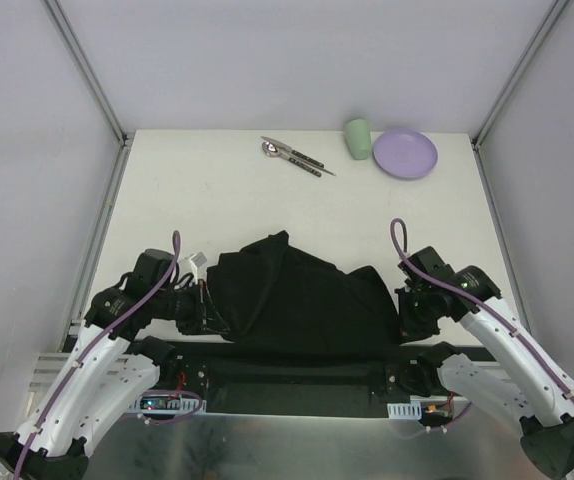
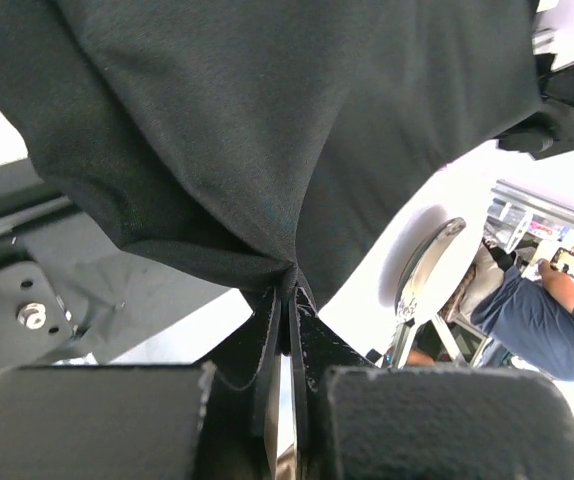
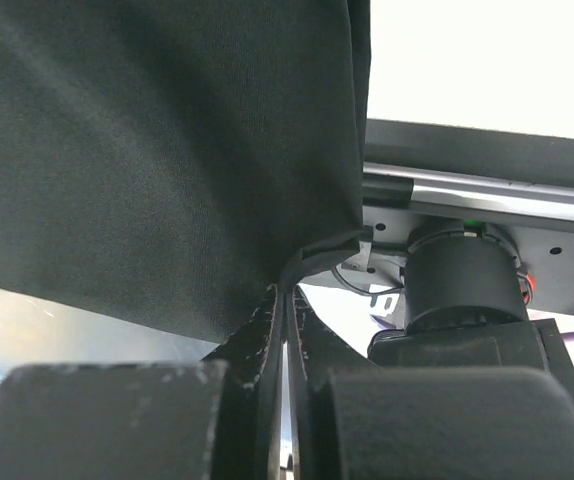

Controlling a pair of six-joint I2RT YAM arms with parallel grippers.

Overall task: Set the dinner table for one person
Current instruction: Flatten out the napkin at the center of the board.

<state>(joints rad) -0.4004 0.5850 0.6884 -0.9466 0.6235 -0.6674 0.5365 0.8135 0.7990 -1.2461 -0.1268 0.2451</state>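
Note:
A black cloth mat [image 1: 302,300] hangs crumpled between my two grippers over the near edge of the white dinner table [image 1: 197,200]. My left gripper [image 1: 207,305] is shut on the mat's left corner [image 2: 289,272]. My right gripper [image 1: 404,312] is shut on its right corner [image 3: 289,275]. At the far side lie a spoon, fork and knife [image 1: 292,154], a green cup [image 1: 357,137] on its side and a purple plate [image 1: 405,154].
Grey frame rails [image 1: 102,225] run along the table's left and right edges. White walls close in the back and sides. The arm bases and a black mounting plate [image 1: 297,375] sit at the near edge. A small white tag [image 1: 197,260] shows by the left gripper.

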